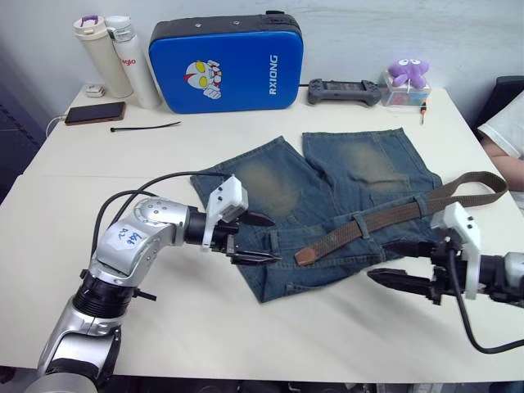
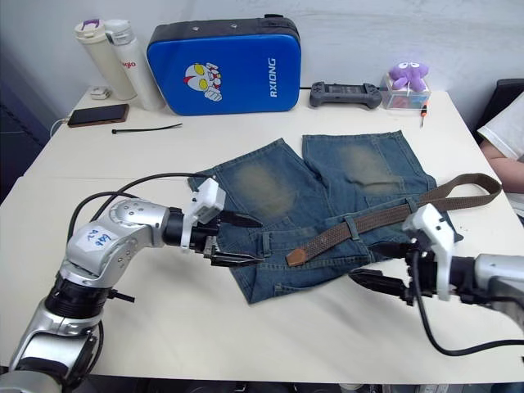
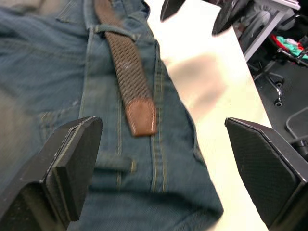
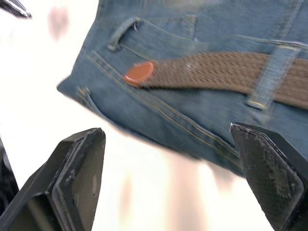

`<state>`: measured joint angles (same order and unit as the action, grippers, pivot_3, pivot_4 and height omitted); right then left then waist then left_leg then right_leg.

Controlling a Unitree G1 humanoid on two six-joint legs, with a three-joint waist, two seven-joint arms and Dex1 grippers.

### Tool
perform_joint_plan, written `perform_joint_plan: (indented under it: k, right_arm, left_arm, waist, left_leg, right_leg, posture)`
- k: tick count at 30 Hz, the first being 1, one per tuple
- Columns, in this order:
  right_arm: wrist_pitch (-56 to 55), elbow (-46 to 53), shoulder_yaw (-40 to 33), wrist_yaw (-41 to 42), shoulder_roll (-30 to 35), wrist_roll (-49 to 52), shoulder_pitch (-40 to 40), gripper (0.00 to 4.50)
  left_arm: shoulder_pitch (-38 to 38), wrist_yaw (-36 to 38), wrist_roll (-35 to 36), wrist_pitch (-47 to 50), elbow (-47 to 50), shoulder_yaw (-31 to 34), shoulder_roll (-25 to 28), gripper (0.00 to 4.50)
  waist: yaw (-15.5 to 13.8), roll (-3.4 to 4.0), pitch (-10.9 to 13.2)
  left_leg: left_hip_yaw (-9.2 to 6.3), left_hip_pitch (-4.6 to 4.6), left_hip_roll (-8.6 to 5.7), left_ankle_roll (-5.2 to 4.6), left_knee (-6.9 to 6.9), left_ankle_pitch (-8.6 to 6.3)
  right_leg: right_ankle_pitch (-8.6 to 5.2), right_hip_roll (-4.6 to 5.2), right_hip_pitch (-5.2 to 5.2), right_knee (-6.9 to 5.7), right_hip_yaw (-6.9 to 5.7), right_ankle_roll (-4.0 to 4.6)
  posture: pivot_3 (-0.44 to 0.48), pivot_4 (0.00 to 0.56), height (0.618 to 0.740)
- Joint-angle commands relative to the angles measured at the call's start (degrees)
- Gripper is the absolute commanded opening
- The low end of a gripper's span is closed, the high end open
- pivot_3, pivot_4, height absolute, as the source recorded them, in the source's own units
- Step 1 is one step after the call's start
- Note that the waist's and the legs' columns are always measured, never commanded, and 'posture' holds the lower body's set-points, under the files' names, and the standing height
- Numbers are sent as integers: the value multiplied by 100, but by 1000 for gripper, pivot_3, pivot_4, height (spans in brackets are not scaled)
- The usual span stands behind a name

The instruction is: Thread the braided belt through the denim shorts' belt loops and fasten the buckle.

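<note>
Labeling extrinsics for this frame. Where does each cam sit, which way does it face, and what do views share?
Left eye: on the head, looking forward and down at the table and shorts; both arms show.
Right eye: stereo twin, same scene, both arms.
Left wrist: on the left wrist, looking along the open left gripper at the belt tip on the waistband.
Right wrist: on the right wrist, looking along the open right gripper at the same tip past a belt loop.
Shared: all four see belt and shorts.
</note>
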<state>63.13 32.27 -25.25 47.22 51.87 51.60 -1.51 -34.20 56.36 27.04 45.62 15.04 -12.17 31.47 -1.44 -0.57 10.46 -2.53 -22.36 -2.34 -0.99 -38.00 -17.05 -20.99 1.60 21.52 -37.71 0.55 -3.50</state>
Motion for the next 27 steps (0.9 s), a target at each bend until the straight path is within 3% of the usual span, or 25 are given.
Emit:
perform_joint_plan:
  k: [1,5,11,19,27]
  right_arm:
    - [535,239,-341,-1081,-654,939,50,4428]
    - [745,-73,-579,-2786,-1459,2521,52,4428]
    - [57,-418,-22,-4850,-2228,4027,-171,4428]
    - [-1089,-1284,460,-6176,-2732,5175,313,4428]
    - [-1576,-1469,834,-6508,-2894,5519,532,4428]
  left_arm:
    - [-199,-198,-120,-90,108,-230,-238,4500]
    - [-362,-205,-154,-152,-18,-313,-411,4500]
    - [-464,-38,-259,-387,-229,-318,-289,4500]
    - [-350,12,-264,-571,-167,-66,9,4500]
    - [-64,-122,-228,-570,-20,392,373,4500]
  waist:
    - [0,0,0]
    - [17,1,0]
    - [43,4,-2]
    - [157,4,-2]
    - [163,6,-3]
  left_leg:
    - [0,-1,0,5,1,3]
    - [4,-1,-1,18,3,10]
    - [5,0,0,15,5,8]
    - [3,1,1,2,5,2]
    - [3,2,3,1,6,1]
  right_leg:
    - [0,0,0,1,-1,0]
    - [0,0,3,-2,3,0]
    - [0,-2,4,-5,3,0]
    - [0,-2,3,-6,2,0]
    - [0,-3,4,-6,2,0]
  posture:
    - [0,150,739]
    - [0,150,739]
    - [0,150,739]
    - [0,150,739]
    - [0,150,739]
